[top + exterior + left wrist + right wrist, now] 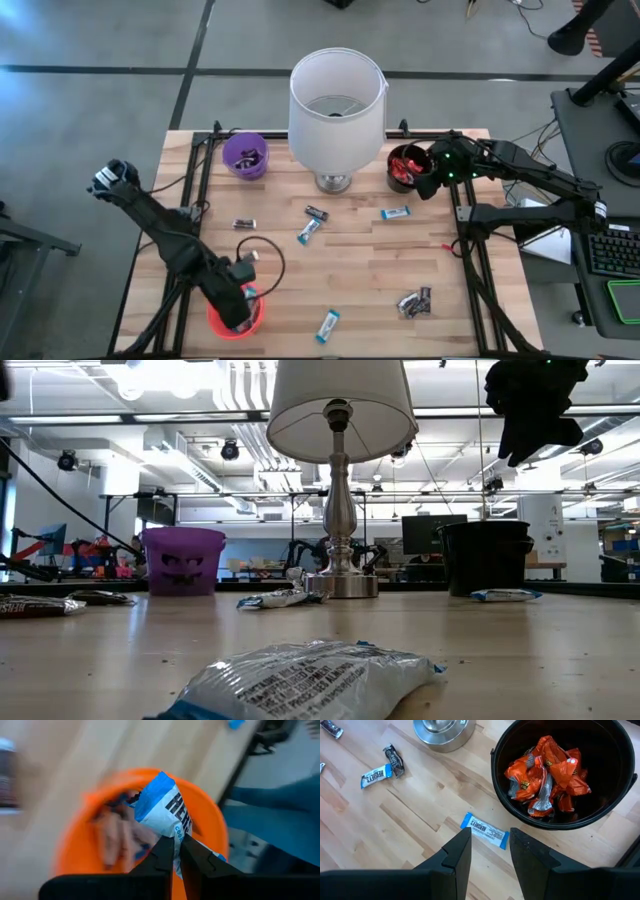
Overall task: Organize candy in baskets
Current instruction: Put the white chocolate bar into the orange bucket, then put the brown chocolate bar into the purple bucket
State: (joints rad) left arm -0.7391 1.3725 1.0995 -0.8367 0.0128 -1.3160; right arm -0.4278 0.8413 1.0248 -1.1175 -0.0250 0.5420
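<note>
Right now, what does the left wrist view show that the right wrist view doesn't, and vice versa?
Left wrist only: the left gripper, fingers shut on a blue-and-white wrapped candy bar over the round orange basket, which already holds candy.
Right wrist only: the right gripper, fingers open and empty, above the round black basket of red-wrapped candies, a loose blue-and-white bar and the silver lamp base.
Both: the light wooden tabletop.

Both arms are showing as dark, near-black jointed links: the left arm (165,235) is trailing a looping black cable and ending in a whitish cap at its shoulder, while the right arm (520,170) is glowing with what seems a small green light near its wrist
</note>
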